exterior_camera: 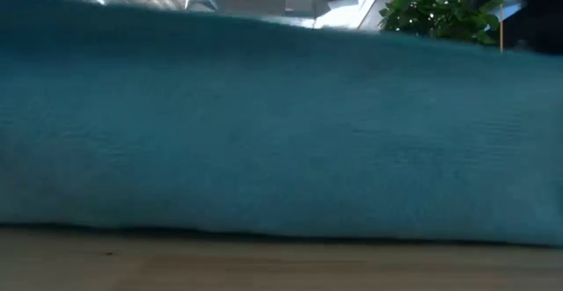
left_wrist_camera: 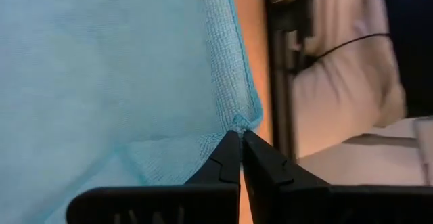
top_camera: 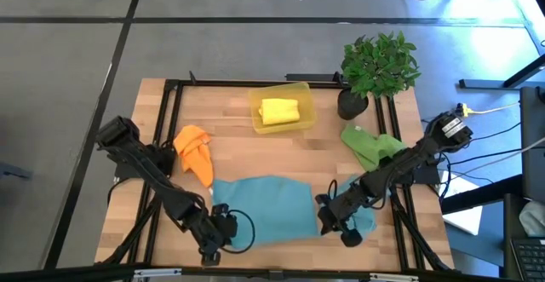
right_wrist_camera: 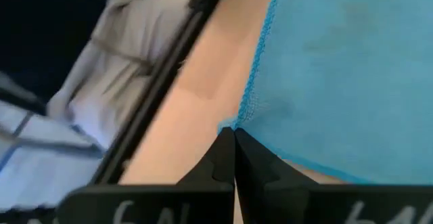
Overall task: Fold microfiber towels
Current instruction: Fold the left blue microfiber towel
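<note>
From left to right in the overhead frame: an orange towel point(top_camera: 195, 152) lies left of centre; the left gripper point(top_camera: 223, 227) pinches the teal towel point(top_camera: 264, 207) at its lower-left corner; a yellow towel point(top_camera: 279, 111) sits in the bin point(top_camera: 304, 93) above; the right gripper point(top_camera: 335, 221) clamps the teal towel's lower-right corner; a green towel point(top_camera: 368, 146) lies at right.
</note>
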`<state>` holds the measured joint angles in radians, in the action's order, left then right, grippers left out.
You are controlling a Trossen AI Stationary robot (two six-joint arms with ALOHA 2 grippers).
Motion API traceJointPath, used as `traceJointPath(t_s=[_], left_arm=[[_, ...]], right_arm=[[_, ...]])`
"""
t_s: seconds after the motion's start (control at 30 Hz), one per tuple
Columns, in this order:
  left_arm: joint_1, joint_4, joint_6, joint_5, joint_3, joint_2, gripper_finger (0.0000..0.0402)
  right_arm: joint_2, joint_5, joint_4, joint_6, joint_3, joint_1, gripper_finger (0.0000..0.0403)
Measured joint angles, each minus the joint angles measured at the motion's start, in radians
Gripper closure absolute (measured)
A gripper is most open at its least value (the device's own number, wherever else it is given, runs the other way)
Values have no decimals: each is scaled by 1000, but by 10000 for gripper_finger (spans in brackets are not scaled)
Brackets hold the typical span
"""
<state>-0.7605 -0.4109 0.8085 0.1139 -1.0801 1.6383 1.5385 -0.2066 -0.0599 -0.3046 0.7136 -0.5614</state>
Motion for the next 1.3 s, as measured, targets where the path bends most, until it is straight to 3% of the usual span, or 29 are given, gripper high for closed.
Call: traceJointPath(t_s=[0.2, 0.37, 0.5, 0.73, 1.1, 1.3], left_arm=[[0, -211, 131, 94, -1, -22, 402], [9, -323, 196, 109, 0, -25, 402], [24, -325, 174, 125, 0, -25, 402], [76, -450, 149, 245, 0, -25, 402], [182, -458, 16, 269, 11, -25, 402], [233, -469, -6, 259, 58, -25, 401]], right_arm=[[-4, 110, 69, 26, 0, 98, 403], [-4, 164, 91, 56, 0, 188, 403], [-3, 192, 92, 79, 0, 252, 403], [36, 228, 114, 79, 0, 330, 403], [138, 224, 110, 65, 1, 340, 402], [111, 212, 132, 72, -2, 338, 402]])
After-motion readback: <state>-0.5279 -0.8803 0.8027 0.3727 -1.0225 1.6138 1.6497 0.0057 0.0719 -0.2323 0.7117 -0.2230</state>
